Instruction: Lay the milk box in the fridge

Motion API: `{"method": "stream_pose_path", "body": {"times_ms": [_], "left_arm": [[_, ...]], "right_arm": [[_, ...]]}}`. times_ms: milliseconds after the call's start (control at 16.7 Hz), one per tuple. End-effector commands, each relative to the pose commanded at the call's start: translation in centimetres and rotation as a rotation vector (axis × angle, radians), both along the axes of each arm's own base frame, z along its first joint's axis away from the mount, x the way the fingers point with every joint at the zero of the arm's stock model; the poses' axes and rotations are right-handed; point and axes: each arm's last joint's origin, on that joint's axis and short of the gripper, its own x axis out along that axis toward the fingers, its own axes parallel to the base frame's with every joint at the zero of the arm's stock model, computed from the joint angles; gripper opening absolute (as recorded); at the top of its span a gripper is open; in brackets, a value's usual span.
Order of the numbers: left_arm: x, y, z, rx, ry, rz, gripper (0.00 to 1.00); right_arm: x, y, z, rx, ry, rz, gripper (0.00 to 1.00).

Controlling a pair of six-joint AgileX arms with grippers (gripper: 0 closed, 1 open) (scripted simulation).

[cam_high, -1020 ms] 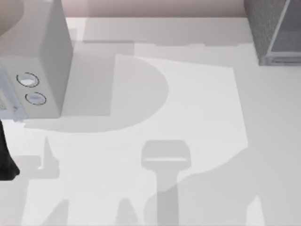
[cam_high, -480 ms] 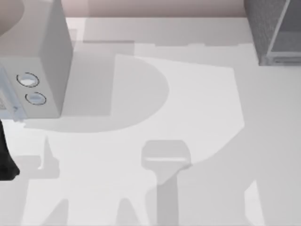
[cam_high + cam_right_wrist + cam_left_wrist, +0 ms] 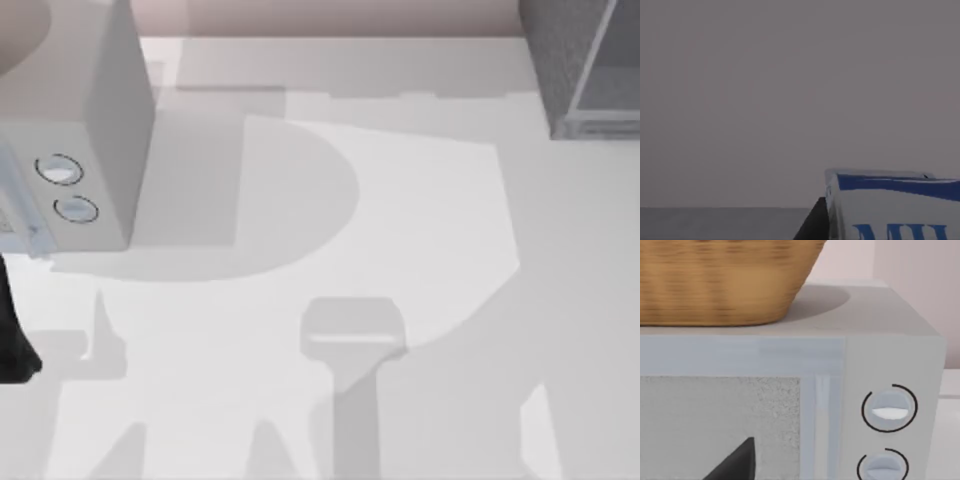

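The milk box, white with a blue band and blue lettering, fills the near corner of the right wrist view against a plain grey background. My right gripper is shut on it, one dark finger pressed against its side. The fridge, dark grey and speckled with a pale metal frame, stands at the table's far right corner. My left arm sits at the left edge of the table. My left gripper shows as a dark wedge close to the microwave's door.
A light grey microwave with two round dials stands at the far left, and a woven basket rests on top of it. The white table between the microwave and the fridge carries only shadows.
The broad shadow at the table's lower right has shifted towards the back. The left arm, microwave and fridge have not moved.
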Motion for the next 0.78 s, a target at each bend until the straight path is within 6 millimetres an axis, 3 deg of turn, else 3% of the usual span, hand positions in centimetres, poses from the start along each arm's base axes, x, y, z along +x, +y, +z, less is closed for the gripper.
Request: {"method": "stream_pose_path", "body": {"times_ms": [420, 780], "left_arm": [[0.0, 0.0, 0.0, 0.0, 0.0, 0.0, 1.0], [0.0, 0.0, 0.0, 0.0, 0.0, 0.0, 1.0]], "right_arm": [[0.0, 0.0, 0.0, 0.0, 0.0, 0.0, 0.98], [0.0, 0.0, 0.0, 0.0, 0.0, 0.0, 1.0]]}}
